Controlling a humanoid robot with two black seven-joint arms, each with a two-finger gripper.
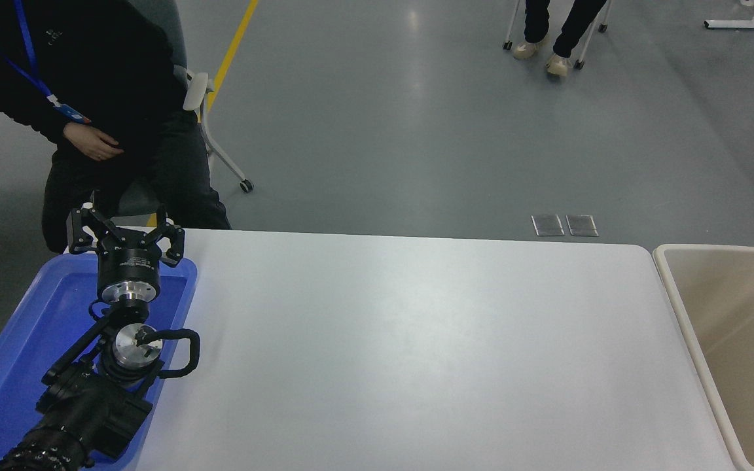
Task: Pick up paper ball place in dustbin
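While the white table [403,353] fills the middle of the frame, the dustbin [668,275] sits at its right edge, its visible interior plain. A blue tray [17,366] lies at lower left under the parked left gripper [125,229], whose fingers are spread wide and hold nothing. A seated person [89,98] occupies the upper left. Neither the paper ball nor the right gripper is in view, so whether it is held cannot be told. The risk: a release off-frame could miss the bin.
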